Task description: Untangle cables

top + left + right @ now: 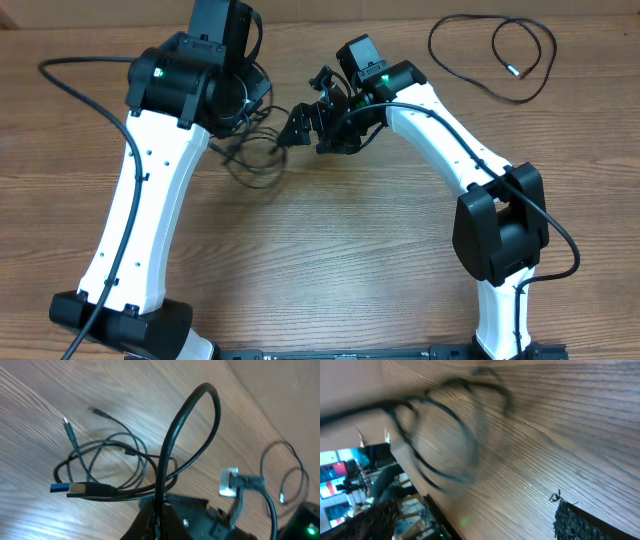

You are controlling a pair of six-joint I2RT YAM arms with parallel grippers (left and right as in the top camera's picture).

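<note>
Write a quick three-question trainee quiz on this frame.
1. True or false: every cable is part of the tangle between the arms.
2. The tip of the USB plug in the left wrist view is: A red, B blue, C green.
3. On which side of the robot does the separate cable loop lie?

Key: 1 false, because one loop lies apart from the tangle. 2 B. 3 right.

Left arm (150, 210) and right arm (445, 135): white link shells, black joint housings (500, 235), thick black wires (60, 62) alongside; green light (377, 68) behind the right gripper (300, 128).
</note>
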